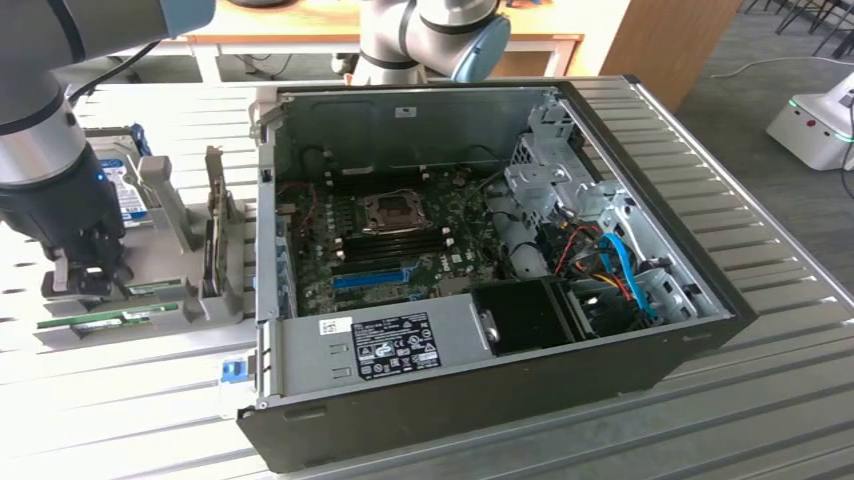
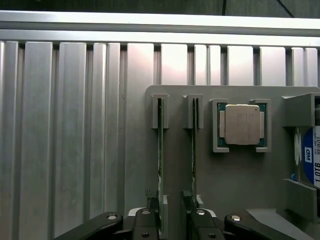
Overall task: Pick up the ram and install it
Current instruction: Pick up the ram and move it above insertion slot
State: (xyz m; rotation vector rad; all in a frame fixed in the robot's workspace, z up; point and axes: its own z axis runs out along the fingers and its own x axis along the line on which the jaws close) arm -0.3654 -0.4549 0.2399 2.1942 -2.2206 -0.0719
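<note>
Now | fingers (image 2: 150, 200) spread wide, unladen | ram (image 2: 160, 150) edge-on between them, beside one.

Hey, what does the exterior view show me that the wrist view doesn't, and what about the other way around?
The exterior view gives you the open computer case, its motherboard with the blue slot, and the arm reaching down beside the case. The wrist view gives you instead a silver processor chip seated in its pocket. Both share the grey holder, the ram sticks standing on edge in it, the blue-labelled hard drive, and the open tool close over the sticks.
</note>
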